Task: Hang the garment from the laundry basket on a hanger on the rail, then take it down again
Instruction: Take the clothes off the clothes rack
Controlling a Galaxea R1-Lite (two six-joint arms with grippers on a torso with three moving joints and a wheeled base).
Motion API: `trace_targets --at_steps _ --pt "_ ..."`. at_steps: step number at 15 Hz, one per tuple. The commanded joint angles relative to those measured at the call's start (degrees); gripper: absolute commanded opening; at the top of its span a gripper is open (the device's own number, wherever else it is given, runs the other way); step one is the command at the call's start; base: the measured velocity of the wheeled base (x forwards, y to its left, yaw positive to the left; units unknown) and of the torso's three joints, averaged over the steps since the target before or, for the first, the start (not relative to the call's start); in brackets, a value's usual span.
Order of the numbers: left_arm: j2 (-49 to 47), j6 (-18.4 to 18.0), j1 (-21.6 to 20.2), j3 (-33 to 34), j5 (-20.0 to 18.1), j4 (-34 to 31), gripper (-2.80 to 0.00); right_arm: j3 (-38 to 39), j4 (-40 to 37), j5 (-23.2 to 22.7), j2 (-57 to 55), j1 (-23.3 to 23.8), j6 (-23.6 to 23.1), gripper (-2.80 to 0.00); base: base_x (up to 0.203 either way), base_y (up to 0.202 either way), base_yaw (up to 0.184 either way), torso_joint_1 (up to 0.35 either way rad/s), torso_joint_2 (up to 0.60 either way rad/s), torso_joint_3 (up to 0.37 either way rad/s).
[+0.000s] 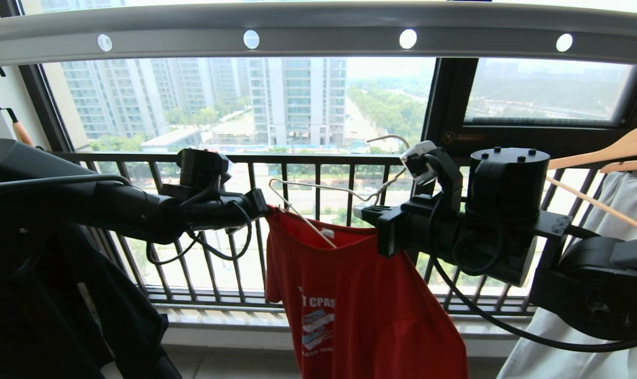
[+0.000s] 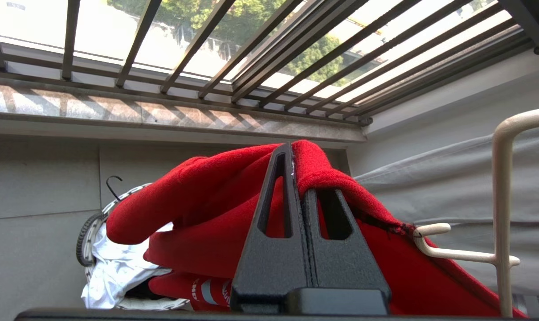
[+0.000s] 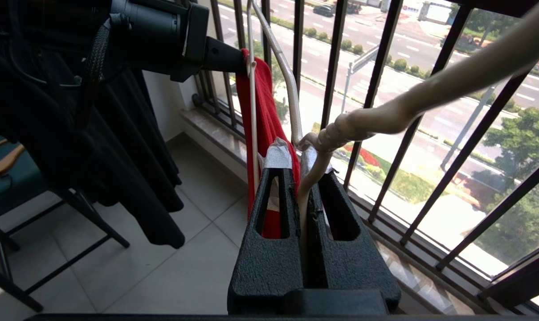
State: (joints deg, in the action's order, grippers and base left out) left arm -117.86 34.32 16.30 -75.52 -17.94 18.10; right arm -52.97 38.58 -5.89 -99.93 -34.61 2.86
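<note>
Jaws clamped: left gripper (image 2: pixel 296 178) on T-shirt (image 1: pixel 350 295) shoulder, right gripper (image 3: pixel 303 178) on hanger (image 1: pixel 329 192) neck, hanger's bar slanting down into the shirt.

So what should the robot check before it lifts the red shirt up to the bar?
1. Left gripper shut on the red T-shirt: ok.
2. Right gripper shut on the cream hanger at its neck: ok.
3. Shirt fully on the hanger: not ok; the left shoulder is pinched beside the hanger's end, not over it.
4. Hook on the rail: not ok, it sits below.
5. Free space on the rail between the black garment and the wooden hanger: ok.
</note>
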Motion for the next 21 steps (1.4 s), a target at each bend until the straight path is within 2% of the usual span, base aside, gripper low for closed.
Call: trace_targets --at_steps 1,4,8,11,15,17,19,21 --pt "-0.13 -0.08 1.06 0.6 -0.08 0.09 -2.8 -0.12 0.44 0.0 -0.18 0.07 0.04 -2.8 0.0 0.0 0.0 0.0 0.0 0.0" --pt "1.47 -0.63 2.97 1.25 0.01 -1.88 -2.8 -0.32 0.92 0.12 -1.13 0.3 0.19 -2.8 0.0 0.0 0.0 0.0 0.0 0.0" --pt "5.04 -2.33 6.32 1.34 0.01 -7.51 -2.8 -0.53 10.04 2.14 -3.96 0.54 3.69 -2.8 0.0 0.0 0.0 0.0 0.0 0.0" --pt "7.91 -2.33 8.31 1.53 0.01 -10.0 -2.8 -1.38 10.48 3.38 -4.6 0.6 4.25 -2.8 0.0 0.0 0.0 0.0 0.0 0.0" --pt "8.35 -2.24 9.27 1.79 0.01 -10.54 -2.8 -2.14 11.25 5.19 -4.75 1.03 4.52 -2.8 0.0 0.0 0.0 0.0 0.0 0.0" --pt "8.66 -2.31 11.34 2.92 0.01 -10.46 -2.8 -3.35 12.4 6.91 -4.9 1.19 6.87 -2.8 0.0 0.0 0.0 0.0 0.0 0.0" --pt "9.56 -2.24 12.73 3.51 -0.05 -10.61 -2.8 -4.56 13.62 8.94 -5.58 1.64 7.31 -2.8 0.0 0.0 0.0 0.0 0.0 0.0" --pt "10.87 -2.24 16.09 5.16 -0.03 -10.7 -2.8 -5.23 16.07 11.87 -6.9 1.56 7.1 -2.8 0.0 0.0 0.0 0.0 0.0 0.0"
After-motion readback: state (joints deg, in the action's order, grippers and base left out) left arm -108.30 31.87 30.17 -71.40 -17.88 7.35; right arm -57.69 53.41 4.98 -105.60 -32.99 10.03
